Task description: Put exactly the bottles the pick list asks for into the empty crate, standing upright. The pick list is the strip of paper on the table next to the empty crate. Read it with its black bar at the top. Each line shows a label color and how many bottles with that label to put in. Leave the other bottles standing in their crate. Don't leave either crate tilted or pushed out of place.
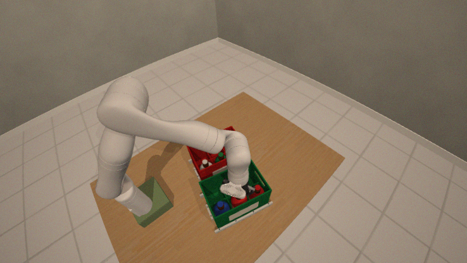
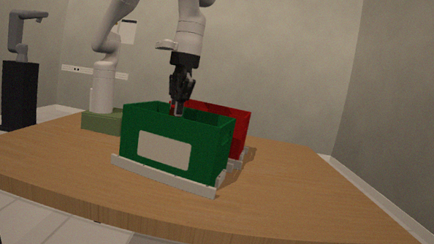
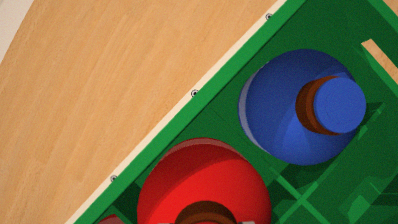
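Note:
The green crate (image 1: 224, 220) (image 2: 206, 157) (image 3: 165, 135) stands level. It holds a blue bottle (image 1: 221, 207) (image 3: 280, 115), a red bottle (image 1: 238, 201) (image 3: 200, 170) beside it, and another red bottle (image 1: 257, 189) (image 3: 111, 220), all upright. My gripper (image 2: 175, 109) (image 3: 205, 222) reaches down into this crate, shut on the brown neck of the middle red bottle; that bottle is being lifted out of its compartment. The red crate (image 1: 203, 174) (image 2: 242, 124) behind holds a white-capped bottle (image 1: 205, 162) and a green-capped bottle (image 1: 220, 156); my arm hides part of it. I cannot see the pick list.
White rails (image 1: 243, 217) (image 2: 165, 180) run along the foot of the green crate. The green crate's walls and dividers stand close around the bottles. The olive base block (image 1: 157, 208) (image 2: 100, 121) of the arm is on the wooden table (image 1: 294, 157) (image 2: 275, 213).

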Motion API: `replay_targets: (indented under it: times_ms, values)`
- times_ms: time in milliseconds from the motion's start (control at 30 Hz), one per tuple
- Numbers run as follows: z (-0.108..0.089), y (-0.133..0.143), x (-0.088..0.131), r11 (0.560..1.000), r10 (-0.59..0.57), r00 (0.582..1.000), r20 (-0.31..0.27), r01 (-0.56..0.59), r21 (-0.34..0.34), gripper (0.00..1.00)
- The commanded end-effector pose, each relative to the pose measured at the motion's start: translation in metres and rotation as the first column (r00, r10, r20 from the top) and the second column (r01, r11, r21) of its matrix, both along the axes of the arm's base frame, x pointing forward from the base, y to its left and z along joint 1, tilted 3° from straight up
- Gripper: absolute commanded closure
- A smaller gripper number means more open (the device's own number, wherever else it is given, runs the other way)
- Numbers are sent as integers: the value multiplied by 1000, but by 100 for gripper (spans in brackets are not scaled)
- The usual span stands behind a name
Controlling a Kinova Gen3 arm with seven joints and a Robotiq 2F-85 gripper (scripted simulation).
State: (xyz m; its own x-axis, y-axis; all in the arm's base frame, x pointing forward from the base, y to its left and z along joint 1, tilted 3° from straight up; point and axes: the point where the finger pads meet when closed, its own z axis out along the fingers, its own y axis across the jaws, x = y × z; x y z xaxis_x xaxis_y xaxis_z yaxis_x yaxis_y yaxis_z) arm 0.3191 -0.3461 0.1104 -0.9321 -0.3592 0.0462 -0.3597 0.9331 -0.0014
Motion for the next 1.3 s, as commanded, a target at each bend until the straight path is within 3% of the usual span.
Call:
replay_targets:
  times_ms: [0, 1267]
  values:
    - [3, 0, 0, 1000, 0, 1000, 1, 0, -1, 90]
    - [60, 1, 3, 1000, 0, 1000, 1, 0, -1, 90]
